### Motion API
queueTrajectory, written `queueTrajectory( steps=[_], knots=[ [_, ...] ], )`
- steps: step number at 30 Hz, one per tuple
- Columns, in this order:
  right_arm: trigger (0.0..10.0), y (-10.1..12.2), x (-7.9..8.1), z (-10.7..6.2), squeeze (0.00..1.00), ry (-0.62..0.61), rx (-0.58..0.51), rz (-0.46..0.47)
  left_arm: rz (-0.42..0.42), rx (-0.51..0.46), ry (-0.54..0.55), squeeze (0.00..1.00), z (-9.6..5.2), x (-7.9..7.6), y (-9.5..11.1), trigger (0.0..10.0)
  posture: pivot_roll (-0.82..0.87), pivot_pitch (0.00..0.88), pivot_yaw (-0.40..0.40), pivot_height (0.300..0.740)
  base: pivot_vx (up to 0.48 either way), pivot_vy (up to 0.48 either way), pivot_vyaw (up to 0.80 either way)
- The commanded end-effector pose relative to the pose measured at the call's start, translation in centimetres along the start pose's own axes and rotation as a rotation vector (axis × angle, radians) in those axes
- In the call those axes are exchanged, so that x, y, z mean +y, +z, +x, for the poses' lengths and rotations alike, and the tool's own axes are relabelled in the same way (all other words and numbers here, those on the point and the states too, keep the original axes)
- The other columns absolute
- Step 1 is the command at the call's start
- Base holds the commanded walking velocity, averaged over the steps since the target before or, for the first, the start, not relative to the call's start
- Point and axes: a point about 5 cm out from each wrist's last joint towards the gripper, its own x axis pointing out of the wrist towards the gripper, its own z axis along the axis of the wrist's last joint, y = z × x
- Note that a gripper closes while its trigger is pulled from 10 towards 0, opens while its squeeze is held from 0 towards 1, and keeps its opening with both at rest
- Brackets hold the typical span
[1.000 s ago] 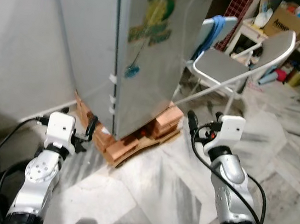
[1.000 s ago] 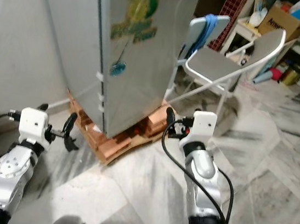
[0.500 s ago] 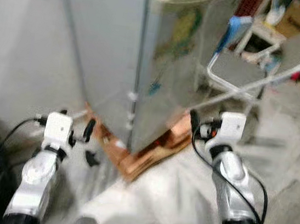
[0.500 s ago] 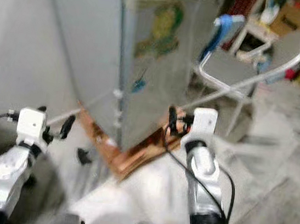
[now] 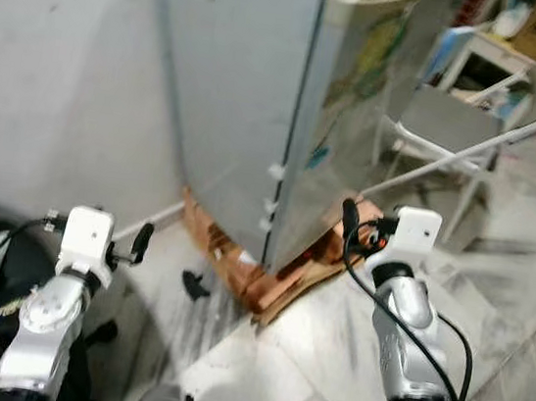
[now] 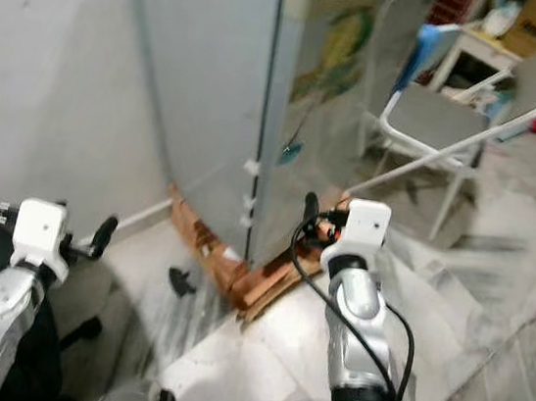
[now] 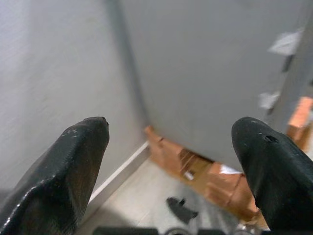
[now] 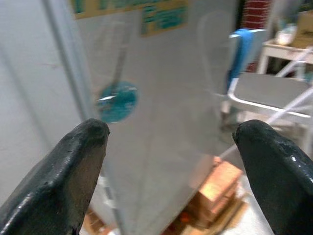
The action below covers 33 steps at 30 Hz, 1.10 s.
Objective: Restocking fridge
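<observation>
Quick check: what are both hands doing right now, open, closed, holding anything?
Left hand: open, holding nothing, aimed at the fridge side near its brick base.
Right hand: open, holding nothing, facing the fridge door.

Silver fridge (image 5: 260, 111) on orange bricks (image 5: 278, 276), grey-veined marble floor (image 5: 325, 366).

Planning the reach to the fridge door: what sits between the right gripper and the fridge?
Nothing. In the right wrist view, the open right gripper faces the fridge door across a bare gap; the bricks lie lower, under the fridge.
</observation>
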Motion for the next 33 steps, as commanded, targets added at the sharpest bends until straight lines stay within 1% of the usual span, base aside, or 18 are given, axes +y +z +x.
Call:
queueTrajectory(
  steps=[1, 3, 7, 11, 13, 14, 18, 25, 31, 33],
  knots=[
    [10.0, 0.2, -0.2, 0.1, 0.00, -0.006, -0.010, 0.002, 0.002, -0.035, -0.007, 0.00, 0.1, -0.3, 0.8, 10.0, 0.10, 0.056, -0.017, 0.740, 0.000, 0.000, -0.80],
    [10.0, 0.2, 0.0, 0.2, 0.00, -0.003, -0.011, -0.002, -0.003, -0.046, -0.023, 0.00, -0.1, -0.6, 0.7, 10.0, 0.10, 0.059, -0.028, 0.740, 0.137, 0.000, -0.80],
    [10.0, 0.3, 0.1, 0.2, 0.00, 0.001, -0.012, -0.004, -0.010, -0.049, -0.035, 0.00, 0.0, -0.7, 0.8, 10.0, 0.10, 0.058, -0.030, 0.740, 0.289, 0.000, -0.80],
    [10.0, 0.4, 0.2, 0.3, 0.00, 0.012, -0.017, -0.012, -0.013, -0.065, -0.042, 0.00, 0.7, -0.7, 1.5, 10.0, 0.09, 0.071, -0.029, 0.740, 0.295, 0.000, -0.80],
    [10.0, 0.4, 0.1, 0.3, 0.00, 0.010, -0.017, -0.012, -0.016, -0.067, -0.043, 0.00, 0.8, -0.7, 1.5, 10.0, 0.09, 0.069, -0.029, 0.740, 0.266, 0.000, -0.80],
    [10.0, 0.3, 0.0, 0.3, 0.00, 0.006, -0.015, -0.011, -0.027, -0.068, -0.052, 0.00, 0.8, -1.0, 1.6, 10.0, 0.09, 0.069, -0.028, 0.740, 0.251, 0.000, -0.80],
    [10.0, 0.3, 0.2, 0.3, 0.00, 0.006, -0.013, -0.010, -0.042, -0.056, -0.085, 0.00, 0.5, -2.1, 1.3, 10.0, 0.09, 0.073, -0.028, 0.740, 0.000, 0.000, -0.80],
    [10.0, 0.3, 0.1, 0.2, 0.00, 0.009, -0.012, -0.011, -0.051, -0.046, -0.082, 0.00, 0.2, -2.2, 1.0, 10.0, 0.09, 0.080, -0.035, 0.740, 0.000, 0.000, -0.80],
    [10.0, 0.2, 0.1, 0.3, 0.00, 0.012, -0.008, -0.013, -0.052, -0.050, -0.062, 0.00, 0.3, -1.6, 1.1, 10.0, 0.09, 0.083, -0.039, 0.740, 0.000, 0.000, 0.00],
    [10.0, 0.3, 0.1, 0.3, 0.00, 0.013, -0.009, -0.017, -0.051, -0.065, -0.050, 0.00, 0.6, -1.2, 1.5, 10.0, 0.09, 0.089, -0.042, 0.740, 0.000, 0.000, 0.00]
  ],
)
